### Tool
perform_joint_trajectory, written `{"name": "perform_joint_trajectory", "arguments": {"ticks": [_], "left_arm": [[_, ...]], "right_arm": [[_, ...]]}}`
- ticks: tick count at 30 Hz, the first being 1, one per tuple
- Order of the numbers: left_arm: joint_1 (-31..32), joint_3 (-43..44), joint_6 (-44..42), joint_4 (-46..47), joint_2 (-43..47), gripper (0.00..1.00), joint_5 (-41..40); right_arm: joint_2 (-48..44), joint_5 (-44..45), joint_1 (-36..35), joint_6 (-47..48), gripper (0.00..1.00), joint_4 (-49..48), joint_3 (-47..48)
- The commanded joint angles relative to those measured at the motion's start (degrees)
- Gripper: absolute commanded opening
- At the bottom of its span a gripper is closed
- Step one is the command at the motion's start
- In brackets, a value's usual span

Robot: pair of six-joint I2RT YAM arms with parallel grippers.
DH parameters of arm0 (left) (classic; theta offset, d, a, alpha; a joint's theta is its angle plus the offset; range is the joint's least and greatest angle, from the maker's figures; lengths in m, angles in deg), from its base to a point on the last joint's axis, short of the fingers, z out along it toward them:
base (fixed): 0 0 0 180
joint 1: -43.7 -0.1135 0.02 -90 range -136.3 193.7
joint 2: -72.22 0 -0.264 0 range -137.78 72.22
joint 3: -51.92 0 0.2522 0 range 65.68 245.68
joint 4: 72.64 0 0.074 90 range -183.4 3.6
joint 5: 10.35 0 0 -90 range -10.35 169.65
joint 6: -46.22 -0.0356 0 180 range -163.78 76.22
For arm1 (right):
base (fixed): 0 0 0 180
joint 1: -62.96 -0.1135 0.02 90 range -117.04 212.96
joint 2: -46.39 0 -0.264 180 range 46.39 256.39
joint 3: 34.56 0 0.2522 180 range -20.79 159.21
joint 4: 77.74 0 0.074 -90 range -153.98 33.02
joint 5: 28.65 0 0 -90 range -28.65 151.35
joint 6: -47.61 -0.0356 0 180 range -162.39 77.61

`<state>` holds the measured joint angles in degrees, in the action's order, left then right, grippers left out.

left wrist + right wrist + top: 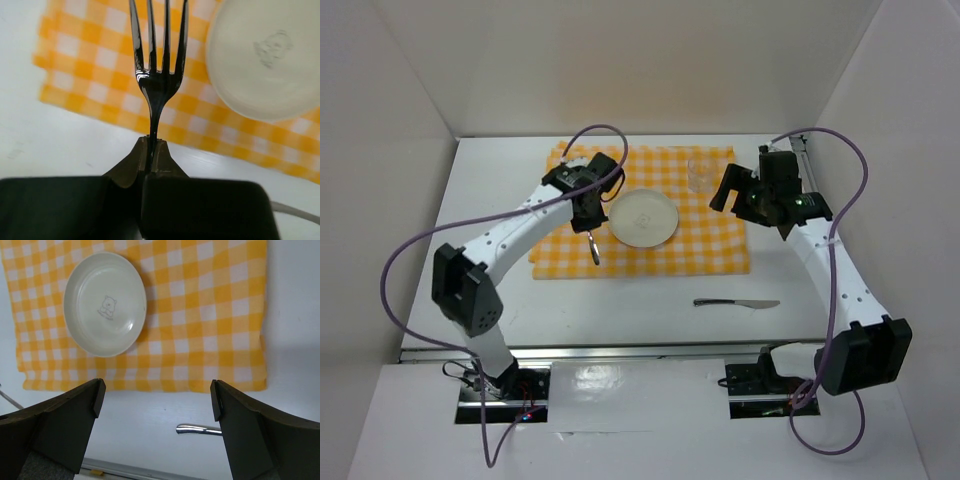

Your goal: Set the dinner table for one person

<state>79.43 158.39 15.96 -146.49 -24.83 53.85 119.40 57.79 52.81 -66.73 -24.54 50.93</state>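
My left gripper point(588, 226) is shut on the handle of a dark metal fork point(594, 250), held just left of the white plate point(643, 218) over the yellow-and-white checked cloth point(690, 245). In the left wrist view the fork point(157, 75) sticks out from the closed jaws of the gripper point(152, 143), tines over the cloth point(95, 65), plate point(265, 60) to the right. My right gripper point(734, 195) is open and empty above the cloth's right edge. A knife point(735, 302) lies on the white dinner table point(490, 210) in front of the cloth.
A clear glass point(701, 172) stands at the cloth's far right corner. The right wrist view shows the plate point(105, 302), the cloth point(210, 315), the knife's handle end point(196, 429) and the metal rail point(125, 471) at the near edge. White walls enclose the table.
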Motion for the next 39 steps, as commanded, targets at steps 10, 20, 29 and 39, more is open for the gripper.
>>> {"name": "perform_joint_trajectory", "arguments": {"ticks": [10, 20, 29, 39], "left_arm": [[-10.4, 24.7, -33.8, -5.0, -28.0, 0.00, -2.2], [-13.1, 25.6, -35.4, -2.6, -34.4, 0.00, 3.0], [-14.2, 25.2, -34.4, -0.2, -36.8, 0.00, 3.9], [-15.2, 25.0, -32.0, -2.5, -37.1, 0.56, 3.3]], "right_arm": [[-12.6, -1.5, -1.0, -4.2, 1.00, 6.6, -12.6], [-15.4, 1.6, -1.5, -6.7, 1.00, 11.3, -14.1], [-13.5, 2.8, -2.2, -13.9, 1.00, 15.4, -14.8], [-13.0, 4.8, -4.1, -33.7, 0.83, 18.0, -25.1]]}}
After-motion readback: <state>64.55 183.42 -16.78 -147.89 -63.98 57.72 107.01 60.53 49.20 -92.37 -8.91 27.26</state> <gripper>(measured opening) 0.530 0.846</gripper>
